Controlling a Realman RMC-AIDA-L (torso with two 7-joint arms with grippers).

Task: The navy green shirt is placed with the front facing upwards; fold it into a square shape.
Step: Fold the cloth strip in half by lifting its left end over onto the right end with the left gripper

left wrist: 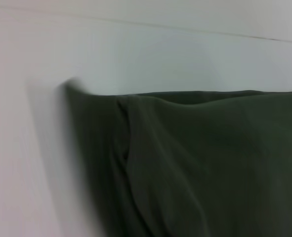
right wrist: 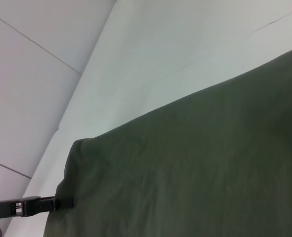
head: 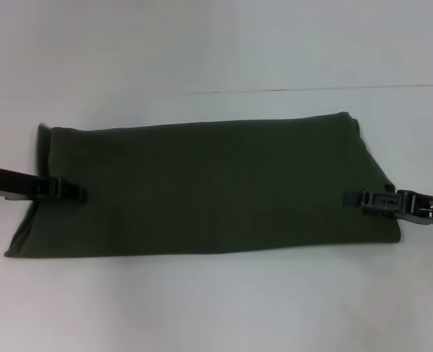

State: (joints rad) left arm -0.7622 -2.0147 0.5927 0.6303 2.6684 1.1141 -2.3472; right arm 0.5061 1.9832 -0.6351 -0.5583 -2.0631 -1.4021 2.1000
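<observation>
With the navy green shirt (head: 209,187) already folded into a band, I am holding its ends: left gripper (head: 75,192) and right gripper (head: 357,198), jaws pinching cloth; squaring remains.

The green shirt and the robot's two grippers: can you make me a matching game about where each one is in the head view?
Things:
1. navy green shirt
2. left gripper
3. right gripper
4. table

Places:
A. at the shirt's right edge
B. white surface under everything
C. spread flat across the middle, plain side up
D. at the shirt's left edge

Pairs: 1-C, 2-D, 3-A, 4-B
</observation>
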